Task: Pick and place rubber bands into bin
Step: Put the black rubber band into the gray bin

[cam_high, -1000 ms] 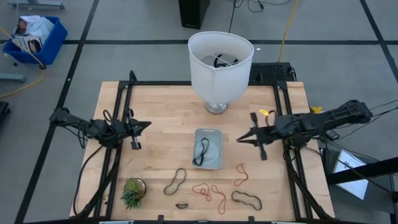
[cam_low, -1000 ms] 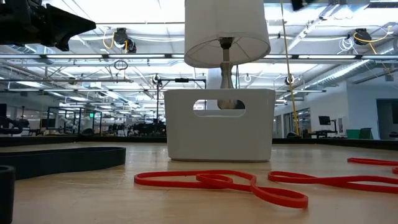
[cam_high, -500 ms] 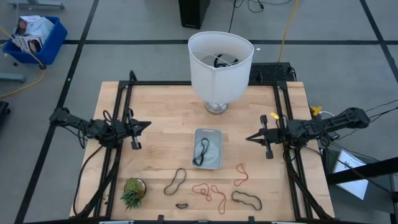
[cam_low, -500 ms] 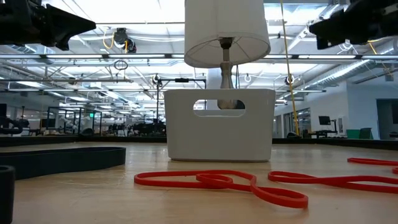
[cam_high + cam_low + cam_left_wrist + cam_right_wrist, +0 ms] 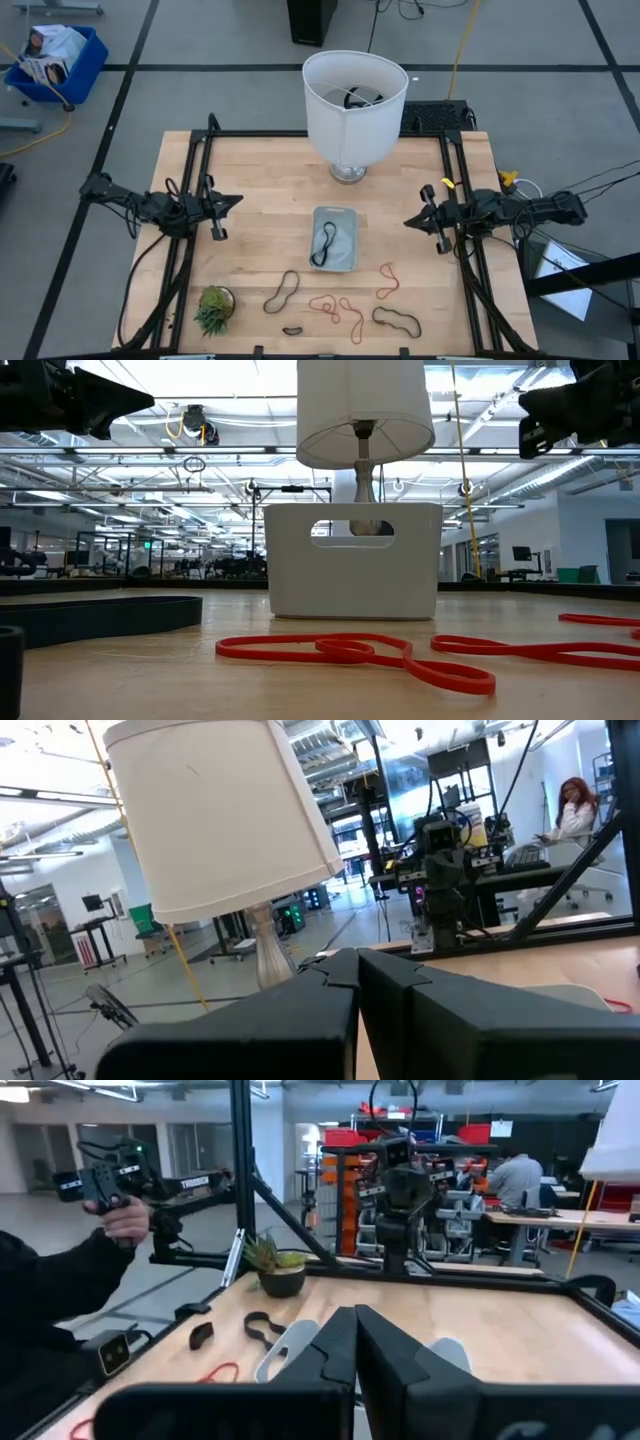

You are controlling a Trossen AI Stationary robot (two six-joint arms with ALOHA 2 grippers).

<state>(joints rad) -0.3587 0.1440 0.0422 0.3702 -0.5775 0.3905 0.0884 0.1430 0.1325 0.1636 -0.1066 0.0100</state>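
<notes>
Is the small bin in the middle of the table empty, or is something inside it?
Not empty. In the high view, the bin holds one dark rubber band; other bands lie outside on the table.

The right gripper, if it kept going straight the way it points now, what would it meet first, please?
Probably nothing on the table: the right gripper, fingers shut, points across above the pale grey-blue plastic bin toward the waiting left gripper. Its height over the light wooden table is hard to judge.

You see the bin (image 5: 335, 239) at frame centre holding one dark band (image 5: 324, 243); loose rubber bands (image 5: 338, 310) lie below it; both grippers flank it, left (image 5: 232, 202), right (image 5: 410, 220).
</notes>
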